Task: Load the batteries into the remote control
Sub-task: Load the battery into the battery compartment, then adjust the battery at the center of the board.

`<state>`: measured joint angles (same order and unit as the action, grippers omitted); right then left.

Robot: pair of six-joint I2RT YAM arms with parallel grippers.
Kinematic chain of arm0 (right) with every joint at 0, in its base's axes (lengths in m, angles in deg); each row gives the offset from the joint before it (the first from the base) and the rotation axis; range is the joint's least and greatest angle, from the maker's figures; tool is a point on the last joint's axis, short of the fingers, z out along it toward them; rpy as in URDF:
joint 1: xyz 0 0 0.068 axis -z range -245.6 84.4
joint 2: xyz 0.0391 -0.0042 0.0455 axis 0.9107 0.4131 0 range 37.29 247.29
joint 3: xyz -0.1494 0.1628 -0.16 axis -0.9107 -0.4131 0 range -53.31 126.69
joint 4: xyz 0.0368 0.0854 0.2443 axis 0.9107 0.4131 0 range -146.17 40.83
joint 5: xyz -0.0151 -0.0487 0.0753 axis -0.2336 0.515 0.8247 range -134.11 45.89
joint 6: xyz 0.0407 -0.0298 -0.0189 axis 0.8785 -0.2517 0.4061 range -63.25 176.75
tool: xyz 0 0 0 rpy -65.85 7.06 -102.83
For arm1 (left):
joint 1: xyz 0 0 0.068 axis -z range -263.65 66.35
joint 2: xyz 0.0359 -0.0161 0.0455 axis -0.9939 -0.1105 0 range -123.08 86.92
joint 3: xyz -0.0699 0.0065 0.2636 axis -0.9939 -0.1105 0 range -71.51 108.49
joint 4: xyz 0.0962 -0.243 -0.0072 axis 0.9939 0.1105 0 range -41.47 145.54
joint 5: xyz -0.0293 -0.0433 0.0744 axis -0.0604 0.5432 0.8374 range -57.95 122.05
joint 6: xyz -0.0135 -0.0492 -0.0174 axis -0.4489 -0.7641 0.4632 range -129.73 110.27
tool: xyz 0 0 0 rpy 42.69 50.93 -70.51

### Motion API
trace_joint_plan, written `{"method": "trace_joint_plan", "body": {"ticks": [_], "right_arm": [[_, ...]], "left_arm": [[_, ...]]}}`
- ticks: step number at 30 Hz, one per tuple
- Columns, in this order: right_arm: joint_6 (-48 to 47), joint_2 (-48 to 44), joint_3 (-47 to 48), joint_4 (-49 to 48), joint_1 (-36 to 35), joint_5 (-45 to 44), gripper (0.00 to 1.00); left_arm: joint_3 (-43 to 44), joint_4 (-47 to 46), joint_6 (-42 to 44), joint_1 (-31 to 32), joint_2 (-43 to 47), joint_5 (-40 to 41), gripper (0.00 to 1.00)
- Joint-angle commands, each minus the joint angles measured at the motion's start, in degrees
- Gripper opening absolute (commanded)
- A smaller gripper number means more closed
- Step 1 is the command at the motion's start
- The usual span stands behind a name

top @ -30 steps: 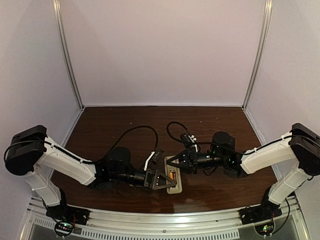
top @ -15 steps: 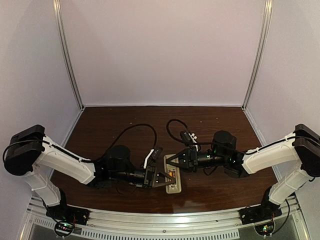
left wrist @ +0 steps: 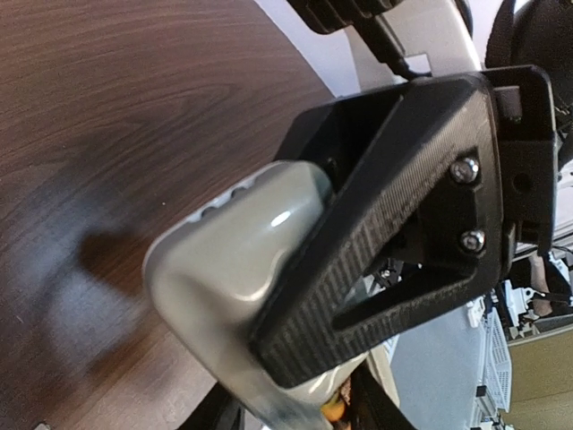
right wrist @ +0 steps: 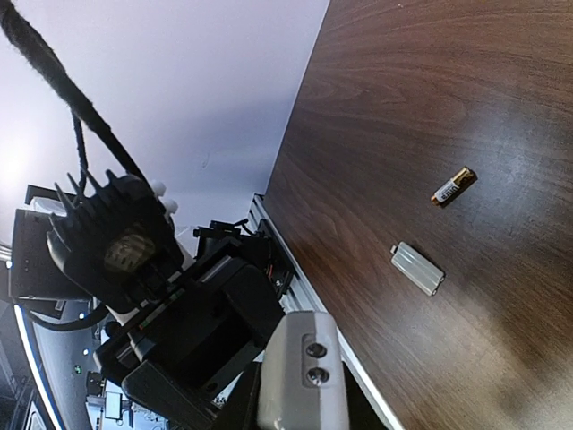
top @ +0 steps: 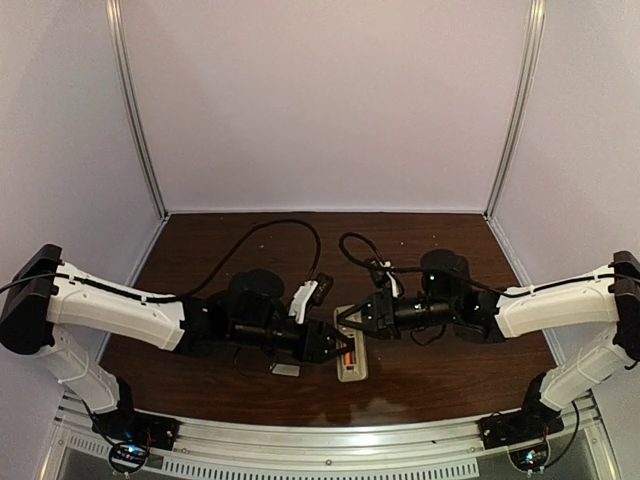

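The right jaws are closed on one end of the remote control (left wrist: 233, 269). One black finger (left wrist: 394, 224) lies flat across its pale beige back, and the opposing finger is hidden behind the handset. The pictures do not settle whether the remote rests on the counter (right wrist: 430, 81) or is tipped slightly off it. The left jaws are at the remote's battery bay. Whether they are parted or closed cannot be told, but an orange cell can be seen between them. A copper-orange glint in the remote's back looks like the first battery (top: 345, 354), seemingly already in the bay. The second battery (right wrist: 452, 186) lies loose on the counter, well apart from the remote on the left arm's (top: 150, 318) side. Between it and the remote lies a small flat grey plate (right wrist: 417, 268), probably the bay's cover. The step in hand appears to be the seating of the first cell: the left jaws are working it into the bay, with the right jaws steadying the handset. The next move likely calls for the left jaws to leave the remote, reach past the plate without knocking it and close across the loose cell's short body. They would then bring it back and press it into the free slot the right way round.
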<state>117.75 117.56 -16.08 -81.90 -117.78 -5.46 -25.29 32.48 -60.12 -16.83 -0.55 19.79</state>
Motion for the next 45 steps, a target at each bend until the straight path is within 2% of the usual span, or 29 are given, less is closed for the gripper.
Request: {"method": "trace_joint_plan", "body": {"ticks": [1, 7, 11, 13, 16, 19, 24, 31, 34, 37, 41, 45], "right_arm": [[0.3, -1.6, 2.0, 1.2, -1.9, 3.6, 0.00], [0.3, -2.6, 1.5, 2.5, -1.8, 0.4, 0.00], [0.4, -3.1, 1.1, 2.7, -1.0, -0.5, 0.00], [0.5, -3.3, 0.9, 2.7, -0.7, -0.6, 0.00], [0.2, -3.5, 0.6, 2.6, 0.3, -0.5, 0.00], [-0.4, -3.6, -0.2, 2.6, 1.4, -0.2, 0.00], [-1.2, -3.8, -4.0, 0.9, 4.7, 0.8, 0.00], [-1.6, -4.6, -8.9, -8.3, 8.1, 5.1, 0.00], [-3.8, -5.6, -9.0, -8.2, 8.3, 6.3, 0.00], [-5.0, -5.9, -8.7, -7.6, 8.4, 8.3, 0.00], [-4.8, -6.3, -9.2, -9.6, 8.5, 10.5, 0.00], [-5.3, -7.1, -9.4, -9.7, 8.7, 11.8, 0.00]], "left_arm": [[3.7, 10.2, 3.8, -0.6, -3.0, 13.5, 0.41], [5.3, 10.9, 4.6, 2.2, -4.9, 14.6, 0.47], [5.0, 12.1, 3.1, 2.5, -5.0, 16.3, 0.27], [4.9, 12.1, 3.2, 2.4, -4.8, 16.8, 0.23], [5.8, 11.9, 5.4, 2.4, -4.1, 16.3, 0.41], [6.8, 12.5, 8.3, 2.3, -3.1, 14.8, 0.55], [6.2, 17.2, 11.9, 1.5, 2.1, 14.4, 0.70], [0.0, 26.3, 12.8, -4.8, 11.7, 17.3, 0.72], [0.2, 33.1, 14.4, -8.5, 12.8, 18.2, 0.72], [3.7, 42.0, 18.2, -11.4, 10.1, 18.9, 0.71], [11.9, 52.1, 23.2, -11.8, 0.8, 19.3, 0.66], [16.1, 54.5, 27.3, -11.9, -5.7, 16.5, 0.59]]}}
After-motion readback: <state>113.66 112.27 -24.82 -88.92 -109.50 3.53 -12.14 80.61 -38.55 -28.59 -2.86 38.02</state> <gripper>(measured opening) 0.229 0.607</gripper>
